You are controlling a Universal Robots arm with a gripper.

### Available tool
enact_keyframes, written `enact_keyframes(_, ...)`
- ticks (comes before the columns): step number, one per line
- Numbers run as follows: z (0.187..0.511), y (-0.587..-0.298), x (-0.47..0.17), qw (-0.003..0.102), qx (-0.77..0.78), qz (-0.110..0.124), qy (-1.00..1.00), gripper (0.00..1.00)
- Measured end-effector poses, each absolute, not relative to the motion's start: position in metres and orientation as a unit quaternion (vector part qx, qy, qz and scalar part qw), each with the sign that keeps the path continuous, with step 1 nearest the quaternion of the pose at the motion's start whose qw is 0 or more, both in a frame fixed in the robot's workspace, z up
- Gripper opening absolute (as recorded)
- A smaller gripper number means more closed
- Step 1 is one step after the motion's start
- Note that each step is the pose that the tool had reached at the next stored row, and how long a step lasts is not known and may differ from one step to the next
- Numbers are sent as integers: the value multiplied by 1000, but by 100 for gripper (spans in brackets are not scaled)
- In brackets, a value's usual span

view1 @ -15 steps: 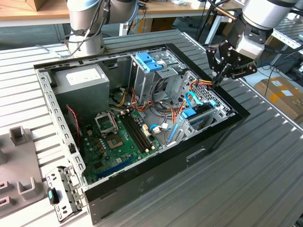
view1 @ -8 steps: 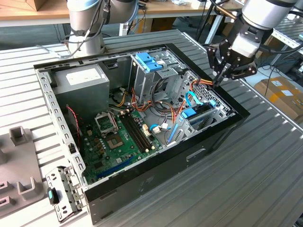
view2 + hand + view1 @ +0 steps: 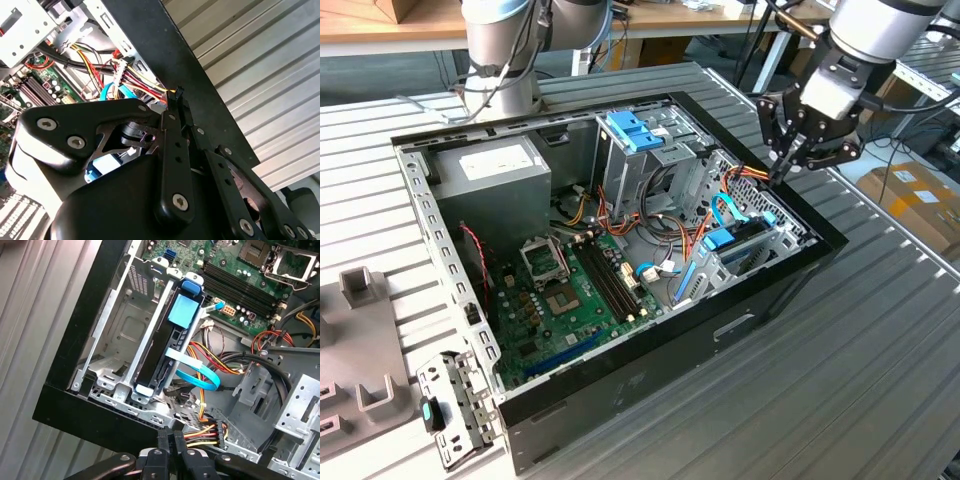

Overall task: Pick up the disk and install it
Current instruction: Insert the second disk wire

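Ribbed metal bench point(image 3: 880, 330) carries an open black computer case point(image 3: 650, 370) in the exterior view, with a green motherboard point(image 3: 560, 300) on its floor and a grey power supply point(image 3: 495, 165) at the far corner. The disk point(image 3: 735, 243) sits in the metal drive cage at the case's edge on the exterior view's right, already lying in its slot. The gripper point(image 3: 786, 172) hangs just above that edge, its fingers nearly together and holding something thin.

In the second wrist view, the gripper point(image 3: 176, 95) has its fingertips nearly together over the black case wall, close to a bundle of coloured wires point(image 3: 135, 75).

In the first wrist view, the disk point(image 3: 170, 347) lies in the cage with its blue tab point(image 3: 191, 286) toward the motherboard point(image 3: 250, 275). A thin blue cable point(image 3: 192, 375) curves beside it. The gripper point(image 3: 170, 435) is closed near the case's edge, apart from the disk.
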State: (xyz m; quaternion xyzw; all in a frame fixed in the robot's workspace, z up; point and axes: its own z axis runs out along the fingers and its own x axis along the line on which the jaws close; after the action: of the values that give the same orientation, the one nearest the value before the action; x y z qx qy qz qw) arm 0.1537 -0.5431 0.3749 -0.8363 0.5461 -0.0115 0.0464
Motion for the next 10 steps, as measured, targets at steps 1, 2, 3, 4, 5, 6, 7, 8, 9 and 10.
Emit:
enact_keyframes(1, 375, -543, 152, 46, -836, -12, 547, 16)
enact_keyframes(2, 375, -543, 151, 46, -836, -12, 547, 16)
enact_keyframes(3, 375, -543, 150, 46, -835, -12, 548, 16)
enact_keyframes(4, 375, -543, 149, 46, -829, -12, 557, 16)
enact_keyframes(5, 374, -543, 149, 46, -822, -13, 568, 16)
enact_keyframes(6, 374, -543, 149, 46, -815, -13, 577, 16)
enact_keyframes(7, 374, -543, 149, 46, -809, -14, 586, 16)
enact_keyframes(8, 374, -543, 149, 46, -803, -14, 595, 16)
enact_keyframes(9, 374, -543, 149, 46, -799, -15, 600, 16)
enact_keyframes(10, 374, -543, 149, 45, -795, -15, 605, 16)
